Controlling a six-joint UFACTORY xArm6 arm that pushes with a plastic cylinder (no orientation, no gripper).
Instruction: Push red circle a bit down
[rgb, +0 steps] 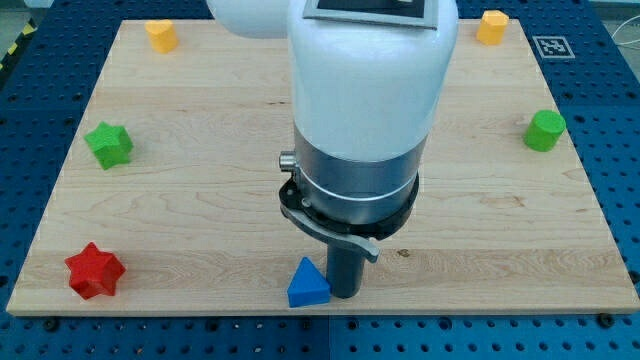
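No red circle shows in the camera view; the arm's large white and grey body (360, 110) hides the middle of the board. My tip (344, 296) rests near the view's bottom edge of the wooden board (200, 220). It is right beside a blue triangle block (306, 284), on that block's right, touching or almost touching it. A red star block (94, 271) lies at the view's bottom left, far from the tip.
A green star block (108, 144) lies at the left. A green round block (545, 130) lies at the right. A yellow block (160, 35) sits at the top left and another yellow block (491, 27) at the top right. A marker tag (553, 46) is in the top right corner.
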